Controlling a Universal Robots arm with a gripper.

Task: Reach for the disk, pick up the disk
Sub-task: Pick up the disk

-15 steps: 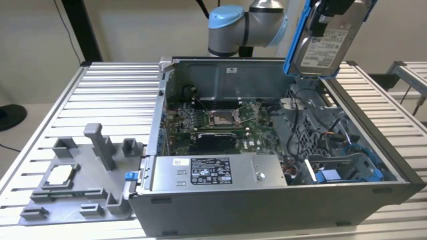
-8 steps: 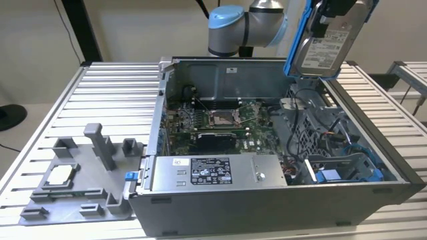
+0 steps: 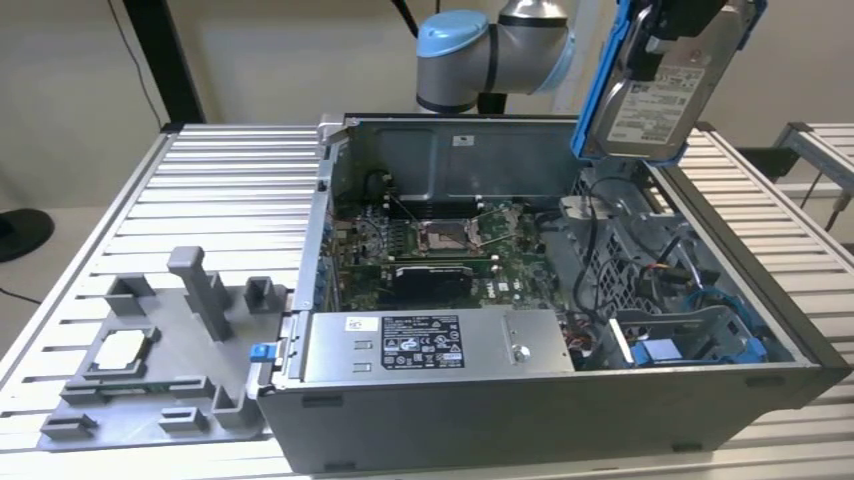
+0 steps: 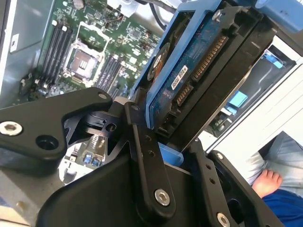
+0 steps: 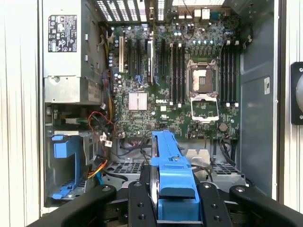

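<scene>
Disk (image 3: 657, 95) (blue-framed) aloft in end effector (image 5: 173, 208) above computer case (image 3: 534, 400)

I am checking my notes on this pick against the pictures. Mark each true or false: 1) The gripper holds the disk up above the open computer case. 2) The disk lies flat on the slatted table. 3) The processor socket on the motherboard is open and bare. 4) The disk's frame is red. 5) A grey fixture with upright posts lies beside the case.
1) True: the gripper is shut on the disk, clear above the computer case.
2) False: it hangs tilted in the air.
3) True: the socket is bare.
4) False: the frame is blue.
5) True: the grey fixture lies at the exterior view's left.
</scene>
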